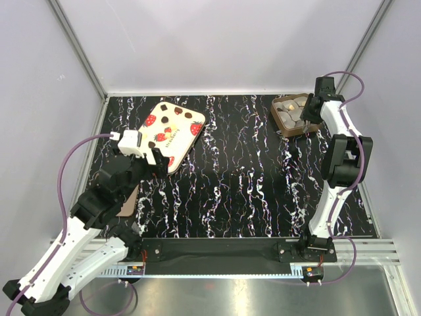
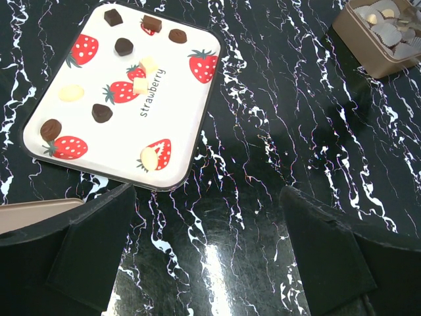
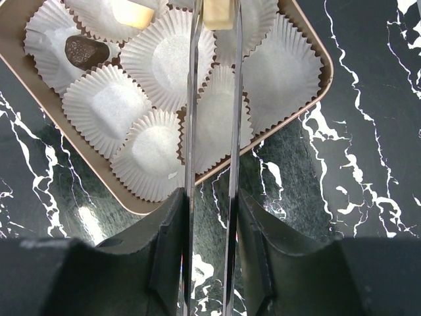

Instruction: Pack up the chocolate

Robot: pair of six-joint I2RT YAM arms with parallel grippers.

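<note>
Cream chocolate piece (image 3: 218, 13) hangs clamped in the right pincer (image 3: 215, 29), over the paper cups (image 3: 164, 59) of the brown tray (image 3: 299, 85), far right on the table (image 3: 368, 131). Light, probably soft: squeeze its sides gently. Arm stretched forward, wrist tipped down. Near the strawberry lid (image 2: 118, 99), the left pincer (image 2: 205, 197) hovers, jaws apart.

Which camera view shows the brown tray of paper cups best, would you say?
Right wrist: the brown tray fills the frame, each paper cup distinct. Top external shows it small, partly behind the right arm; left wrist catches only one end.
</note>
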